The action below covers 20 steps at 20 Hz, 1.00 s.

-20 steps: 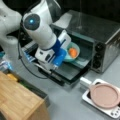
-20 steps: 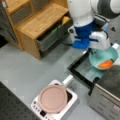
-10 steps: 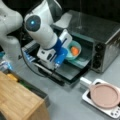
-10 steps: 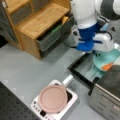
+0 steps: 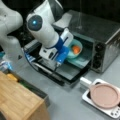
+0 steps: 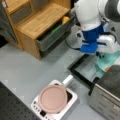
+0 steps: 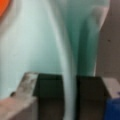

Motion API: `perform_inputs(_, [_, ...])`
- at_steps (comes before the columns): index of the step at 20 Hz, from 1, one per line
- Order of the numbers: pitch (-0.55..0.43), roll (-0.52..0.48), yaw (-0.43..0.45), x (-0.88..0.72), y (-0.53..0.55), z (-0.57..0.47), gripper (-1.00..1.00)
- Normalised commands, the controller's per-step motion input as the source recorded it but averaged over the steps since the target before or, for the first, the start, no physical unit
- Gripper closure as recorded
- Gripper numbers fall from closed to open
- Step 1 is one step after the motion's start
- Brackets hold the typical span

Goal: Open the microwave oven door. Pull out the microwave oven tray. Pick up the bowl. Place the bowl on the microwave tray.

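Claw [image 7: 68, 97] pinching bowl [image 7: 50, 37] rim, bowl [image 5: 73, 48] over pulled-out microwave oven tray [image 5: 68, 68]; microwave oven door [image 6: 82, 68] down.

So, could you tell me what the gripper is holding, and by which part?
The gripper holds the teal bowl by its rim, one finger on each side of the wall.
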Motion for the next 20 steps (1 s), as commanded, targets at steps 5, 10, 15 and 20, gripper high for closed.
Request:
perform_inputs(5, [-0.259,-0.035,-0.264,-0.29,0.24,-0.15,-1.0])
perform_inputs(10, [-0.244,-0.011,-0.247,-0.29,0.22,-0.14,-1.0])
perform_inputs(15, [-0.225,0.005,-0.241,-0.3,0.22,-0.13,-1.0])
perform_inputs(20, [-0.18,-0.005,-0.217,-0.3,0.2,-0.03,-1.0])
